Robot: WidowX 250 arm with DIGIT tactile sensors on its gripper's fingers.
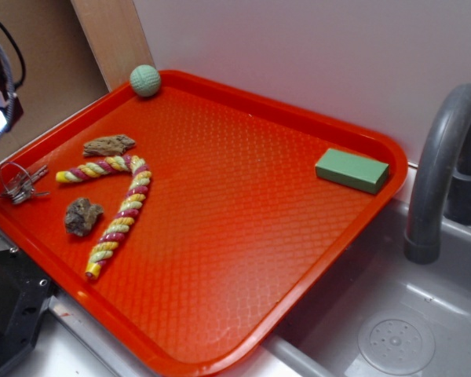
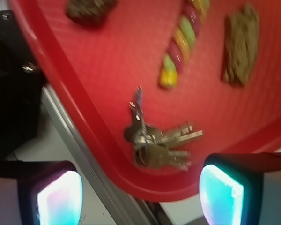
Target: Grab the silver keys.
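The silver keys (image 1: 20, 184) lie on a wire ring in the left corner of the red tray (image 1: 243, 196). In the wrist view the keys (image 2: 161, 143) rest just inside the tray's corner rim (image 2: 178, 190), a little ahead of my gripper (image 2: 140, 197). The gripper is open, its two glowing pads (image 2: 61, 199) far apart, with nothing between them. It hangs above the tray corner, apart from the keys. In the exterior view only a part of the arm (image 1: 0, 86) shows at the upper left edge; one glowing fingertip is in frame.
Two brown rock pieces (image 1: 108, 144) (image 1: 82, 215) and a striped rope toy (image 1: 114, 204) lie right of the keys. A green ball (image 1: 145, 80) sits in the far corner, a green block (image 1: 351, 170) at the right. A grey tap (image 1: 443, 165) and sink (image 1: 392, 330) stand beyond the tray.
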